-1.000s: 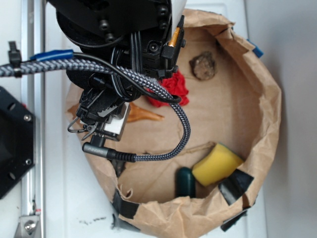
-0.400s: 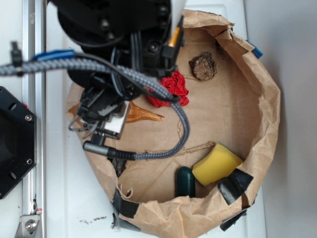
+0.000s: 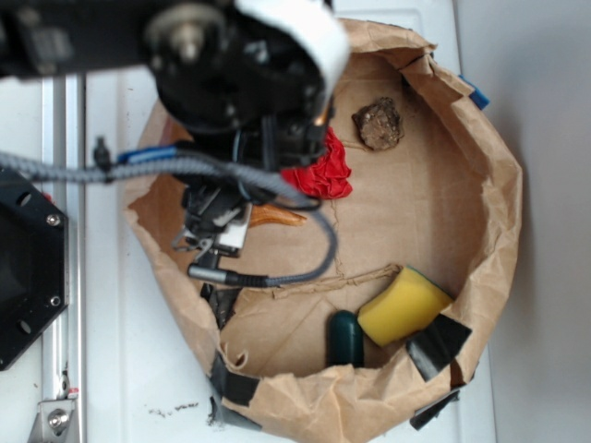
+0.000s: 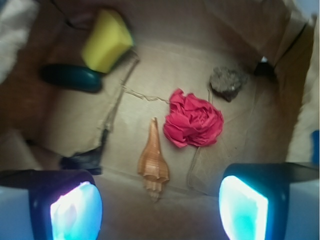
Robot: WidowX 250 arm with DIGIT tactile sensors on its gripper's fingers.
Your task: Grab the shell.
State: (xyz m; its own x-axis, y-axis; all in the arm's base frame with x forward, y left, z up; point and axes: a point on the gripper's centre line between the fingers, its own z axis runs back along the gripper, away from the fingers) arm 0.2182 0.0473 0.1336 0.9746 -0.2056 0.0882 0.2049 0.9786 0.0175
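The tan-orange spiral shell (image 4: 153, 163) lies on the brown paper floor of the bag, pointed tail away from me, knobby end toward me. In the exterior view only the shell's (image 3: 277, 216) tail shows from under the arm. My gripper (image 4: 159, 210) hangs above it, open, with the shell lying free between and a little ahead of the two glowing fingertips (image 4: 76, 212). Nothing is held. The gripper (image 3: 214, 242) body hides the shell's knobby end in the exterior view.
A crumpled red cloth (image 4: 193, 120) lies just right of the shell. A dark rock (image 3: 379, 123), a yellow sponge (image 3: 404, 304) and a dark green object (image 3: 345, 338) also sit inside the paper bag (image 3: 495, 212), whose raised walls surround everything.
The arm has moved right in the exterior view and risen toward the camera. More of the bag's left floor now shows.
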